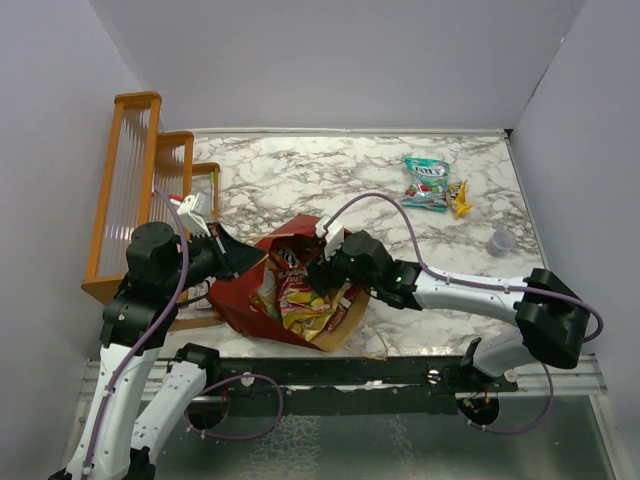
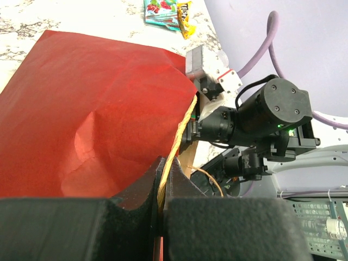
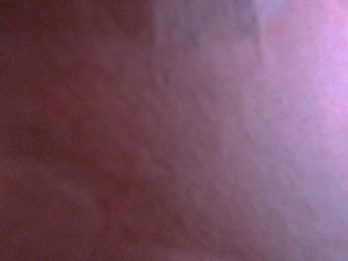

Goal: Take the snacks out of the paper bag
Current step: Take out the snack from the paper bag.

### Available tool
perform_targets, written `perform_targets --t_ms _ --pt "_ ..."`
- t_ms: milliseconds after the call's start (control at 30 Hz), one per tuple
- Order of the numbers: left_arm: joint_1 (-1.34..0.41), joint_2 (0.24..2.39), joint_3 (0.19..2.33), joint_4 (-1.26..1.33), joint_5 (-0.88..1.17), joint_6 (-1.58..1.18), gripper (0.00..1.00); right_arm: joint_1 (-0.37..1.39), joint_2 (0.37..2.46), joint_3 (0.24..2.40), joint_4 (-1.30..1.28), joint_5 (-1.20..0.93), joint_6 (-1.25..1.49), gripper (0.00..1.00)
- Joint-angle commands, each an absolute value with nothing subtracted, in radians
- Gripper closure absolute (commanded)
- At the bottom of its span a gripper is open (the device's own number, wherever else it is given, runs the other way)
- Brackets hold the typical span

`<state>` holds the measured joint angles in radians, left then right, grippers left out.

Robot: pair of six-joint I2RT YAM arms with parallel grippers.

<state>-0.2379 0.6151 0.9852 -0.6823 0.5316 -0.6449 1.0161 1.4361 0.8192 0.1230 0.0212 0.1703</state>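
Note:
The dark red paper bag point(image 1: 235, 300) lies on its side with its mouth open toward the right. It covers much of the left side of the left wrist view point(image 2: 81, 109). Several snacks lie in its mouth, among them an orange-brown chip bag point(image 1: 303, 303). My left gripper point(image 1: 238, 258) is shut on the bag's twisted tan handle point(image 2: 176, 138) at the rim point(image 2: 163, 166). My right gripper point(image 1: 322, 275) reaches into the bag's mouth, and its fingers are hidden among the packets. The right wrist view shows only a reddish blur. A teal-white pouch point(image 1: 427, 182) and a yellow candy pack point(image 1: 459, 198) lie on the table at the back right.
An orange wooden rack point(image 1: 135, 190) stands at the left edge, close behind my left arm. A small grey cup point(image 1: 499, 242) sits near the right wall. The marble table point(image 1: 300, 180) meets walls at the back and on both sides.

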Motion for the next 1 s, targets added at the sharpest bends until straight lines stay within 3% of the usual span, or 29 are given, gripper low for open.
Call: perform_targets --t_ms 0,267,433,567,967 --pt "-0.241 0.607 0.988 -0.676 0.525 -0.642 1.0 1.038 1.489 0.851 0.125 0.075 0.165 0.4" --pt "-0.241 0.594 0.982 -0.69 0.516 -0.641 1.0 1.045 1.424 0.85 0.085 0.045 0.176 0.82" --pt "-0.241 0.59 0.968 -0.683 0.518 -0.649 1.0 1.046 1.34 0.848 0.057 0.007 0.203 0.92" --pt "-0.241 0.59 0.961 -0.676 0.522 -0.653 1.0 1.047 1.264 0.846 0.05 -0.005 0.227 0.98" --pt "-0.241 0.58 0.966 -0.691 0.513 -0.655 1.0 1.048 1.119 0.881 -0.017 0.03 0.195 0.99"
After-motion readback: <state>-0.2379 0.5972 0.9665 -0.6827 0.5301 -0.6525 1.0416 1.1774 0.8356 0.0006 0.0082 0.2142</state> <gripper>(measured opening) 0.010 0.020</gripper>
